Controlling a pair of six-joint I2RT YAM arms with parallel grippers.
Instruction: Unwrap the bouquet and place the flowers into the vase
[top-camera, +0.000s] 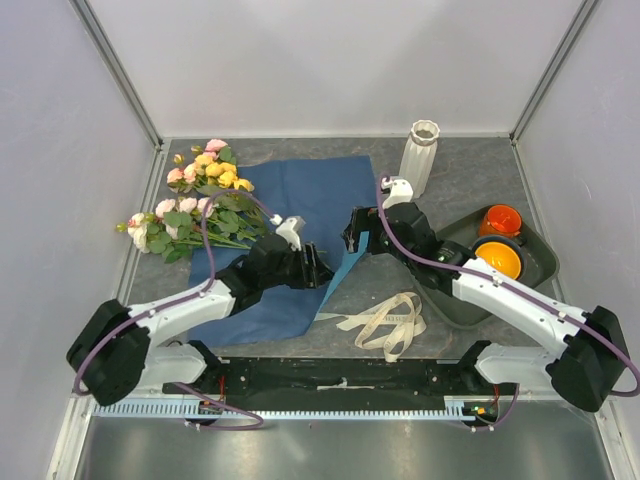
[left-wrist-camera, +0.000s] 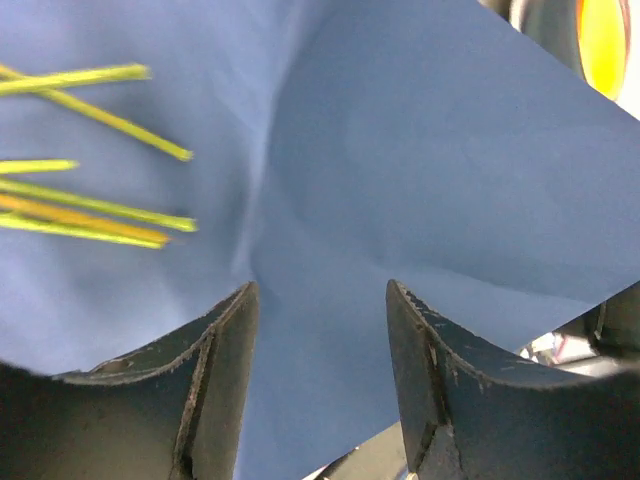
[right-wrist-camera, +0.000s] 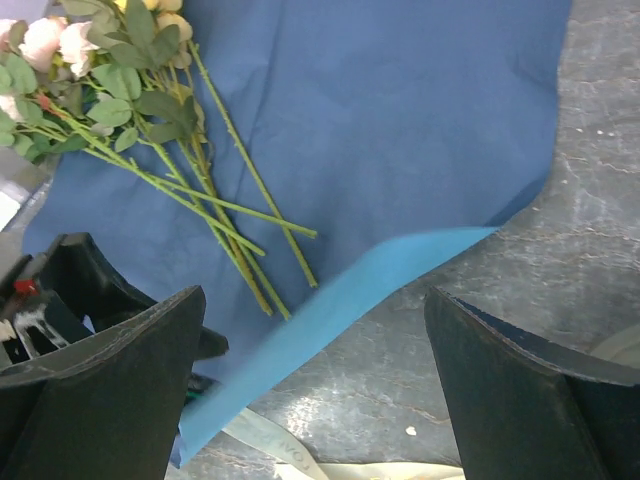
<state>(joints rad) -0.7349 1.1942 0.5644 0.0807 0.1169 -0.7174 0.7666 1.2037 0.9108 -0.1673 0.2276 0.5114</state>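
Already unwrapped, the green-stemmed pink and yellow roses (top-camera: 200, 200) lie loose on the blue paper sheet (top-camera: 310, 190), far left. The white ribbed vase (top-camera: 420, 155) waits far right. The left gripper (top-camera: 318, 268) and right gripper (top-camera: 352, 232) hover over the paper, jaws apart, empty.

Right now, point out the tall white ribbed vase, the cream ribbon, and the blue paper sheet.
tall white ribbed vase (top-camera: 418, 162): top external view, mid body.
cream ribbon (top-camera: 390, 320): top external view, middle of the loops.
blue paper sheet (top-camera: 315, 195): top external view, bare far part.

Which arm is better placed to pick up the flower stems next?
Left, probably. The left claw hovers over the blue paper beside the stem ends; the right claw sits farther off, above the paper's folded edge.
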